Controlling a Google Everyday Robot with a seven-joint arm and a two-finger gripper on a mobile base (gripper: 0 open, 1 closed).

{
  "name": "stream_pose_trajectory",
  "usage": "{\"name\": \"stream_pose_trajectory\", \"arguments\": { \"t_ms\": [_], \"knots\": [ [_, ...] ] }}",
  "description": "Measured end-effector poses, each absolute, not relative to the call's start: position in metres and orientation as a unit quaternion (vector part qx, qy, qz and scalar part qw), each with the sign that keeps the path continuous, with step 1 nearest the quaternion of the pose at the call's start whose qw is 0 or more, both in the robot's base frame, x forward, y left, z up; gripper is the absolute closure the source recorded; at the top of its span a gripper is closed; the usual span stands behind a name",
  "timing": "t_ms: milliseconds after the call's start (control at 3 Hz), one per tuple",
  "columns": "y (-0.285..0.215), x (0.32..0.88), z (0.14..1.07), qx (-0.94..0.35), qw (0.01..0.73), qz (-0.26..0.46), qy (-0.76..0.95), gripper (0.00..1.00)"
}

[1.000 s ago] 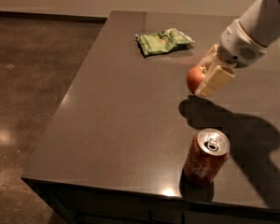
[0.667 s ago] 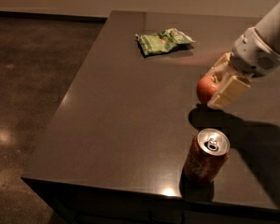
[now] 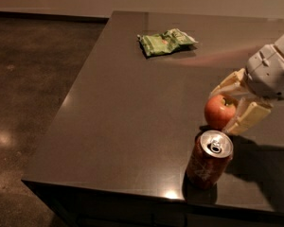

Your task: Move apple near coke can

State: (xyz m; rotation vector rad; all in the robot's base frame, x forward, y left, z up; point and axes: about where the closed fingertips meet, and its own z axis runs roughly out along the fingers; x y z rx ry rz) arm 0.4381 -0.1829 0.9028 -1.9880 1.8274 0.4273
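Just behind the coke can (image 3: pixel 209 161) and slightly to its right, almost meeting its silver top in this view: the apple (image 3: pixel 219 110). Held between the two pale fingers (image 3: pixel 248 119) of the gripper (image 3: pixel 223 111), coming in from the right of the can. Clamped on the apple, jaws only as wide as the fruit, one behind it and one on the can's side. Cannot tell whether resting on the table (image 3: pixel 123 126) or hanging just above. Probably needs only a short lowering and a release, with care not to knock the can. Far behind the can, well apart: a green snack bag (image 3: pixel 165 42).
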Motion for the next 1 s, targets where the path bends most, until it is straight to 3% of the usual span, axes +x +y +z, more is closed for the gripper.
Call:
{"name": "stream_pose_trajectory", "arguments": {
  "t_ms": [667, 1000],
  "knots": [
    [-0.160, 0.400, 0.880, -0.768, 0.204, 0.163, 0.585, 1.00],
    [-0.152, 0.397, 0.868, -0.782, 0.202, 0.162, 0.567, 0.82]
  ]
}}
